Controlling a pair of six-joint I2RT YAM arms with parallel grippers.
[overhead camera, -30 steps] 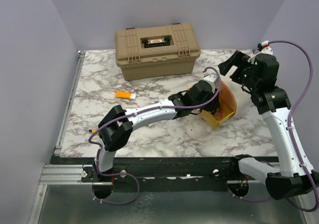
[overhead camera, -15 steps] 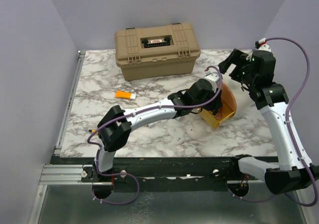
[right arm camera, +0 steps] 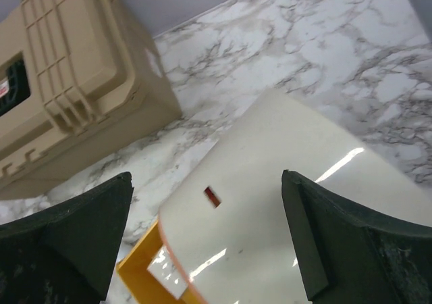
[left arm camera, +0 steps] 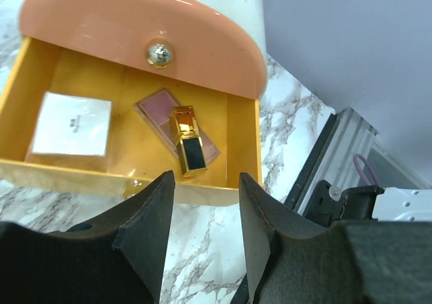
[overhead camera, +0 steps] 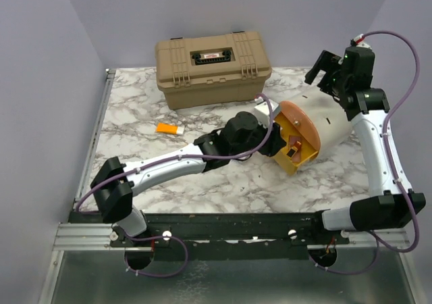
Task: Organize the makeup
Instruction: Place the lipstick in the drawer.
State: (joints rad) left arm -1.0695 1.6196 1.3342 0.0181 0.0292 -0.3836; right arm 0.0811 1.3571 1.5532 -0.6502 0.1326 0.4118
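Your left hand stands half open before the yellow drawer, where a gold-and-black lipstick lies; your right hand hangs wide above the cream round case

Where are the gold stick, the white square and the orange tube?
gold stick (left arm camera: 187,140): left wrist view, the middle of its body, where gold meets black.
white square (left arm camera: 72,123): left wrist view, the middle of its top face.
orange tube (overhead camera: 169,129): top external view, the middle of its orange body.
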